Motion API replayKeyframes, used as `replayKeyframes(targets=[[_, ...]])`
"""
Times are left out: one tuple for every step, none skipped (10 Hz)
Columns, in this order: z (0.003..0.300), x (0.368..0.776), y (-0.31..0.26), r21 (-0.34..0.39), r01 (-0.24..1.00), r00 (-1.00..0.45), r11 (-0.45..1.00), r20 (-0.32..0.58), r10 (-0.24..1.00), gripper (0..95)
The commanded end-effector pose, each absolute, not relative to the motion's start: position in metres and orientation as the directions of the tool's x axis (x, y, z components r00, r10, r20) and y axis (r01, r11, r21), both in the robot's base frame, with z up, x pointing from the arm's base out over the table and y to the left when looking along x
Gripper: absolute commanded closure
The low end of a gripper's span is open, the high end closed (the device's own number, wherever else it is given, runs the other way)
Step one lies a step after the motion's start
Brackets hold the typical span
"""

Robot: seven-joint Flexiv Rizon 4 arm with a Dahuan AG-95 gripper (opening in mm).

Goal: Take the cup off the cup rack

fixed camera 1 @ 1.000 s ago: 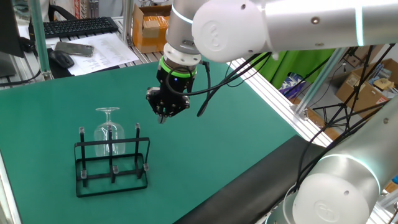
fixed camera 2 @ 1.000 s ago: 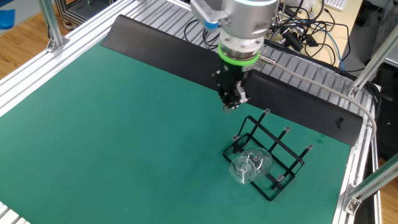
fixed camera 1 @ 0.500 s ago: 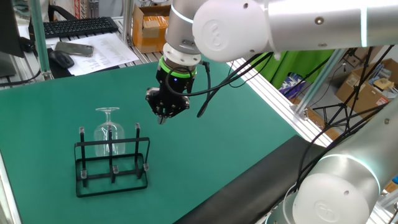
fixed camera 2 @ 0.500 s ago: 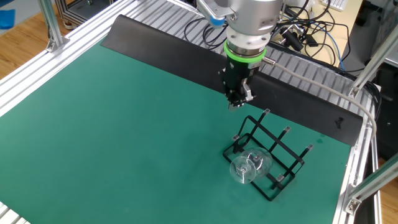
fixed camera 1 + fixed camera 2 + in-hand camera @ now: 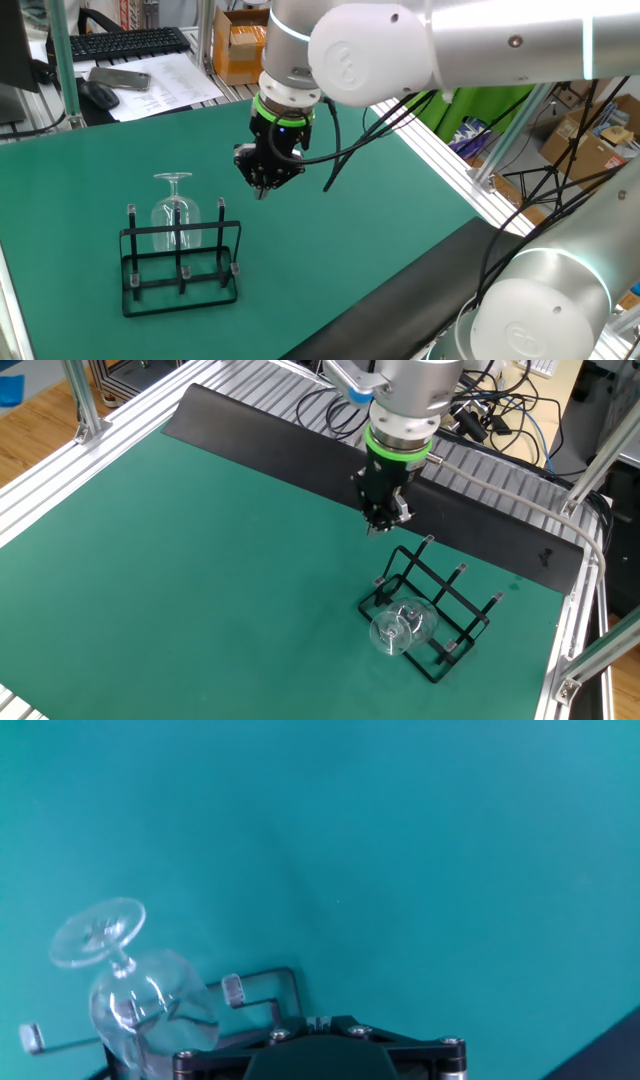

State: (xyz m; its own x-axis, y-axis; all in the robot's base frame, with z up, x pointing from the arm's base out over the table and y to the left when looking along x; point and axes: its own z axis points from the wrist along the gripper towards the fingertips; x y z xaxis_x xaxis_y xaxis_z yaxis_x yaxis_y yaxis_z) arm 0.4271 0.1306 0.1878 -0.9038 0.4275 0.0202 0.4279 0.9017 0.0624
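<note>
Green matting [image 5: 330, 250] covers the table, with a keyboard [image 5: 125, 42] and papers on a desk beyond its far edge. From one fixed view, the white arm [image 5: 440, 50] reaches in from the upper right and bends down through a green-ringed wrist to the black gripper [image 5: 262, 188], which points downward and hangs above the mat, to the right of the cup rack [image 5: 180, 265] and clear of it. Its fingers look close together, but I cannot tell whether they are closed. The cup [image 5: 175, 212] hangs upside down on the rack, foot uppermost, bowl among the upright posts.

Seen from the other fixed view, the same mat [image 5: 180, 560] is bordered by aluminium framing and a black strip. The arm [image 5: 415, 390] comes down almost vertically, and the gripper [image 5: 380, 526] hovers just beyond the rack's [image 5: 455, 610] far end, not touching it. The cup [image 5: 402, 628] sits at the near side of the rack, its round foot facing the camera.

Looking along the hand, the gripper body fills the lower edge and its fingertips just show at the bottom centre. The cup [image 5: 135, 995] lies at lower left, tilted, foot toward the upper left, with the rack's [image 5: 265, 985] pale-tipped posts beside it.
</note>
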Motion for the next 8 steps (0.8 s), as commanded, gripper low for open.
replayKeyframes(targets=[[0.1875, 0.4281, 0.1306, 0.105, 0.391, -0.92, 0.914, 0.06, 0.387, 95.0], [0.1875, 0.4281, 0.1306, 0.124, 0.37, -0.927, 0.921, 0.106, 0.359, 95.0], [0.1875, 0.4281, 0.1306, 0.173, 0.366, -0.929, 0.914, 0.132, 0.347, 95.0], [0.1875, 0.4281, 0.1306, 0.185, 0.351, -0.934, 0.918, 0.137, 0.33, 95.0], [0.1875, 0.4281, 0.1306, 0.189, 0.37, -0.926, 0.91, 0.155, 0.345, 95.0], [0.1875, 0.4281, 0.1306, 0.182, 0.374, -0.924, 0.909, 0.158, 0.349, 95.0], [0.1875, 0.4281, 0.1306, 0.179, 0.366, -0.929, 0.913, 0.134, 0.346, 95.0], [0.1875, 0.4281, 0.1306, 0.18, 0.367, -0.928, 0.913, 0.131, 0.347, 95.0]])
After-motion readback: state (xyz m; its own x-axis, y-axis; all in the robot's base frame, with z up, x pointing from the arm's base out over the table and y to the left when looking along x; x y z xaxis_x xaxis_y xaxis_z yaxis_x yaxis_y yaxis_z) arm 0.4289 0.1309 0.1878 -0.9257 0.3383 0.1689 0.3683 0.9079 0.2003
